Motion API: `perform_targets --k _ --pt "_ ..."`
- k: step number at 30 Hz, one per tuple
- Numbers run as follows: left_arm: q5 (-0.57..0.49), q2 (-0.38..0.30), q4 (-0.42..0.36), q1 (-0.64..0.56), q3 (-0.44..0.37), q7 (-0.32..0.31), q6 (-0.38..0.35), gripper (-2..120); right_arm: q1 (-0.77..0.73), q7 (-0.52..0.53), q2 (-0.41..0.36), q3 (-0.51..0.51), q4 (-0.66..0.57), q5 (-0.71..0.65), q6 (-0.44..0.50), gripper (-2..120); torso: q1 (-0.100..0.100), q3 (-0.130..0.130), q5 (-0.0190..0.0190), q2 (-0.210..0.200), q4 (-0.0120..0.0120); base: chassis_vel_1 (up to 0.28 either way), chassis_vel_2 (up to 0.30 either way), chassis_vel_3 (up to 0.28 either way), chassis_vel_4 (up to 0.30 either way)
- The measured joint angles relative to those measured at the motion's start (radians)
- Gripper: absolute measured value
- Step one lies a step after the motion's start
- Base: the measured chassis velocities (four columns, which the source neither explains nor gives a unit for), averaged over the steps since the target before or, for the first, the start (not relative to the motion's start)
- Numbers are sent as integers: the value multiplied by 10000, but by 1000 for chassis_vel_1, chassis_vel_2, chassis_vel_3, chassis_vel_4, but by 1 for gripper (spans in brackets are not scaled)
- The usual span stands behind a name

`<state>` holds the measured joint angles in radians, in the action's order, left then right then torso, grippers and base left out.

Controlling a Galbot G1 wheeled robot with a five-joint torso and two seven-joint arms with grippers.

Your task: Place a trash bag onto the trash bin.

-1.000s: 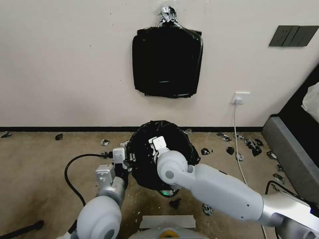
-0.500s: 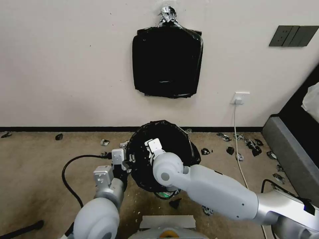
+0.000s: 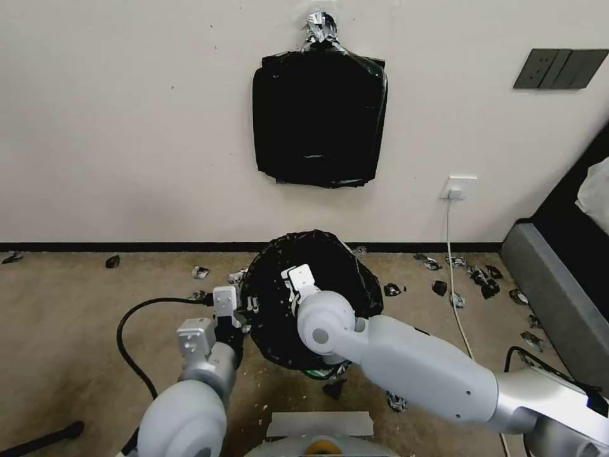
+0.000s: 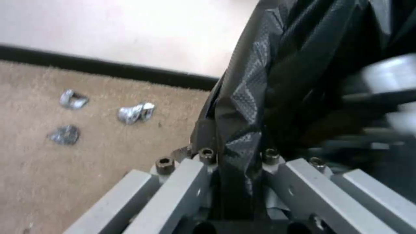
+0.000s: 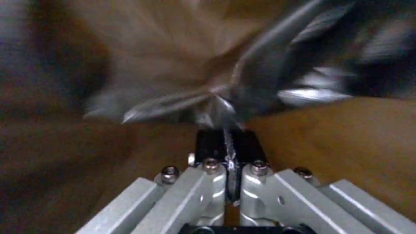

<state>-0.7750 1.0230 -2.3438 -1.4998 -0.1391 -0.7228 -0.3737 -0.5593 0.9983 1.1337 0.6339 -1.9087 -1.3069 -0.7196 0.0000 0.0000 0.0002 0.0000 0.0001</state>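
Thin, glossy black plastic trash bag (image 3: 317,298), wrinkled, draped over the round trash bin (image 3: 315,370), of which a pale greenish patch shows at the base, on tan carpet (image 3: 76,317) by the wall. Left gripper (image 4: 236,156) at the bag's left edge, jaws closed on a fold of film running between them. Right gripper (image 5: 228,143) reaching into the bag's mouth, jaws pinched together on a silvery strip of film. Small black plastic scraps (image 3: 472,279) scattered on the carpet.

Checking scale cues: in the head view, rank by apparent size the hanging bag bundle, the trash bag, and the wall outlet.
1. Bag bundle
2. Trash bag, partly hidden by the arms, so its rank is unsure
3. Wall outlet
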Motion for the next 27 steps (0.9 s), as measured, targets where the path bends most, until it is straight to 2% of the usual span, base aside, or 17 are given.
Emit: perform_targets --k 2,3,5,6,9,14,15,17,18,21,23,26,27 --pt "-383 82 157 147 -4 -308 -94 4 -46 -292 -526 -49 -739 -134 0 8 -1 -1 -1 0 -2 0 0 0 0" --pt "-383 82 157 147 -4 -308 -94 4 -46 -292 -526 -49 -739 -134 0 8 -1 -1 -1 0 -2 0 0 0 0" --pt "-1102 326 389 352 57 -759 -203 4 -178 -839 -1265 -289 -1796 -198 0 20 0 0 -1 0 -2 0 0 0 0" --pt "-1102 326 389 352 57 -759 -203 4 -178 -839 -1265 -289 -1796 -198 0 20 0 0 -1 0 -2 0 0 0 0" --pt "-2228 744 763 583 189 -1338 -339 4 -470 -1530 -2139 -749 -2995 -289 0 35 0 0 -1 1 -2 0 0 0 0" --pt "-2763 958 1140 712 257 -1652 -365 4 -827 -1981 -2705 -1110 -3477 -332 -1 45 0 0 1 0 -2 0 0 0 0" --pt "-2988 1072 1480 792 308 -1808 -354 4 -1191 -2322 -3074 -1489 -3721 -311 -1 54 0 -1 -1 1 -3 0 0 0 0" --pt "-3202 1219 1861 918 314 -1913 -320 4 -1664 -2696 -3358 -1892 -3869 -119 -1 63 -1 0 2 0 -2 0 0 0 0" --pt "-3202 1219 1861 918 314 -1913 -320 4 -1664 -2696 -3358 -1892 -3869 -119 -1 63 -1 0 2 0 -2 0 0 0 0" --pt "-3297 1358 2257 1072 415 -2080 -312 4 -2268 -3021 -3643 -2487 -4028 46 -1 78 0 0 1 0 -2 0 0 0 0" --pt "-3306 1365 2306 1090 458 -2082 -314 4 -2389 -3107 -3702 -2609 -4055 96 -1 82 0 -1 0 1 -2 0 0 0 0" --pt "-3262 1404 2565 1218 513 -2062 -309 4 -2762 -3398 -3874 -2974 -4089 375 -2 97 0 -1 1 1 -2 0 0 0 0" --pt "-3262 1404 2565 1218 513 -2062 -309 4 -2762 -3398 -3874 -2974 -4089 375 -2 97 0 -1 1 1 -2 0 0 0 0"
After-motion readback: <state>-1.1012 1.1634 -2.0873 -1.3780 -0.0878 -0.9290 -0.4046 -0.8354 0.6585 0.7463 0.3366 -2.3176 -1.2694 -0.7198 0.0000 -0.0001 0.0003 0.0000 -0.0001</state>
